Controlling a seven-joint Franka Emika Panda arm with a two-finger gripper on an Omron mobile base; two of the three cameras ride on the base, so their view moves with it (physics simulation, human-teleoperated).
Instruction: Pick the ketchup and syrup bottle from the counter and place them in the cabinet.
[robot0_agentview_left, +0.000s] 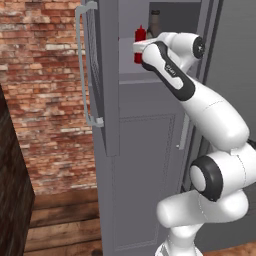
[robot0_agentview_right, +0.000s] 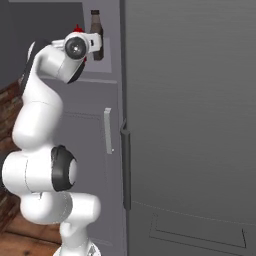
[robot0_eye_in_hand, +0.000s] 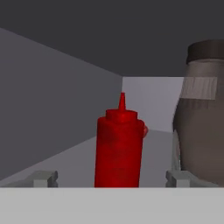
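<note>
gripper (robot0_eye_in_hand: 111, 178): jaws spread wide, gripping nothing, ketchup between the tips | ketchup (robot0_eye_in_hand: 119, 148): upright on the cabinet (robot0_agentview_left: 150, 150) inner shelf | syrup bottle (robot0_eye_in_hand: 203, 118): upright just beside it, same shelf | cabinet door (robot0_agentview_left: 102, 75): swung open

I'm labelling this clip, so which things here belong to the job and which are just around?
Job:
- ketchup, upright on the cabinet shelf
- syrup bottle, upright beside it
- cabinet, door open
- gripper, open, ketchup between its fingertips

Just around:
- brick wall
- fridge
</note>
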